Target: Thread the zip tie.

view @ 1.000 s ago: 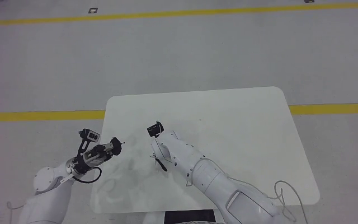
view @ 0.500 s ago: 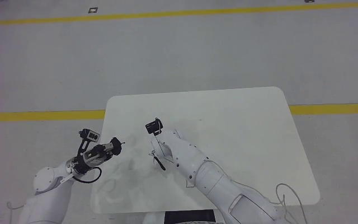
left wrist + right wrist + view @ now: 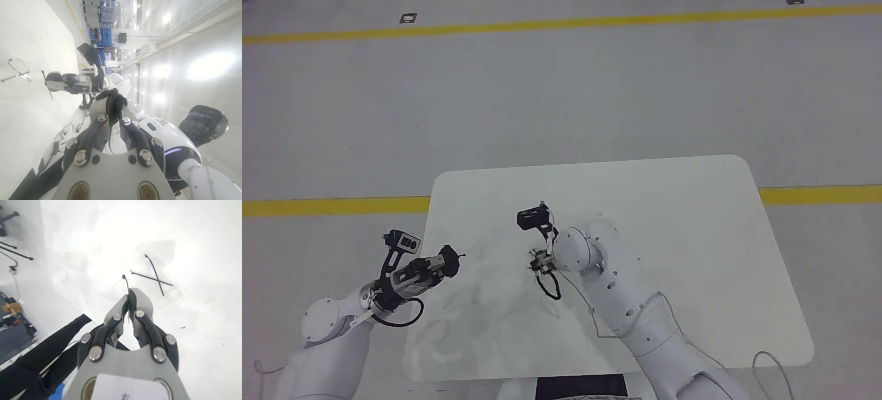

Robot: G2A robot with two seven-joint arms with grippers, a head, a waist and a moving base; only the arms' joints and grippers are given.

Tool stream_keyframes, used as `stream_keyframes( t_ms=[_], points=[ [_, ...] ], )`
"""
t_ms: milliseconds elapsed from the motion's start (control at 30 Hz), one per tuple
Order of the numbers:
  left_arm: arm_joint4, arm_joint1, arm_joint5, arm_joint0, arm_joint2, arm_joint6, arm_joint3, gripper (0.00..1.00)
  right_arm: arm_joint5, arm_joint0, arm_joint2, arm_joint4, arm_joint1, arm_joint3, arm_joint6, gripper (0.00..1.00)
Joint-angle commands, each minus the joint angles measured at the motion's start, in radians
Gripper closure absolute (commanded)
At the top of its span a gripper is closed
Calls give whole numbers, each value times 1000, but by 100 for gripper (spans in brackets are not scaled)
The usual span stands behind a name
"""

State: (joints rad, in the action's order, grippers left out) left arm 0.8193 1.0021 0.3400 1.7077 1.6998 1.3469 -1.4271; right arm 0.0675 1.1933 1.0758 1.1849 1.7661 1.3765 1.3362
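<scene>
While right hand [image 3: 129,297] clamps zip tie [image 3: 126,283] mid-strap, head juts just beyond

Harsh glare from ceiling lights [image 3: 208,68], washed-out table [image 3: 692,200], fisheye edges

The right gripper [image 3: 130,296] has a grey metal palm plate, black linkage bars pinned with silver screws, and grey fingers [image 3: 145,302] lined with black ribbed pads [image 3: 133,300]. The left gripper [image 3: 113,98] is built alike. Behind each sit a black wrist camera [image 3: 533,216] and glossy white arm shells [image 3: 622,290]; a black cable [image 3: 402,318] loops behind the left one.
</scene>
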Motion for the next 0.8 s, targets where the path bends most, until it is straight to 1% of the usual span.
stream_keyframes(
  t_ms=[0, 67, 167, 267, 367, 767],
  points=[
    [0, 0, 0, 0, 0, 0, 0, 100, -30, 21, 34, -54, -8, 32, -3, 100],
    [0, 0, 0, 0, 0, 0, 0, 100, -61, 40, 65, -119, -15, 57, -12, 100],
    [0, 0, 0, 0, 0, 0, 0, 100, -108, 58, 97, -226, -23, 74, -37, 100],
    [0, 0, 0, 0, 0, 0, 0, 100, -149, 66, 116, -325, -28, 75, -76, 100],
    [0, 0, 0, 0, 0, 0, 0, 100, -193, 60, 122, -403, -32, 58, -119, 100],
    [0, 0, 0, 0, 0, 0, 0, 100, -193, 60, 122, -403, -32, 58, -119, 100]
  ],
)
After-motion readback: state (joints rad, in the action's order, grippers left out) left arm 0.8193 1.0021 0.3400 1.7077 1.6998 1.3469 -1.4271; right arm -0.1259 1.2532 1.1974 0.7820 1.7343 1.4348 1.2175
